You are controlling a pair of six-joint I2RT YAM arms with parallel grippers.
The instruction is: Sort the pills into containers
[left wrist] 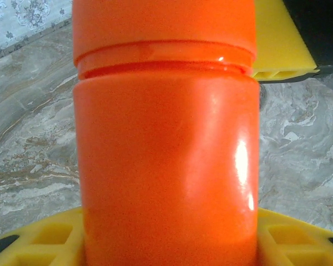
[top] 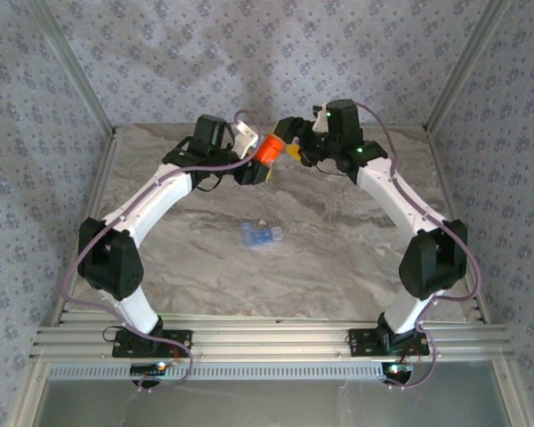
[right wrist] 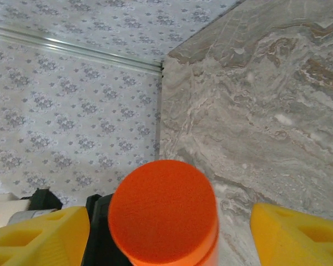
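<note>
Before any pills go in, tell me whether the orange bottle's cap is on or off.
On. The cap sits atop the bottle, only a thin seam between them.

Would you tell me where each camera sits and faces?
Top external: above and behind the arms, looking down on them, the marble table, pale blue container.
Left wrist: behind the left tool, facing the orange bottle's side; yellow fingers below.
Right wrist: behind the right tool, facing the bottle's cap end-on; yellow fingers either side.
All share the orange bottle.
</note>
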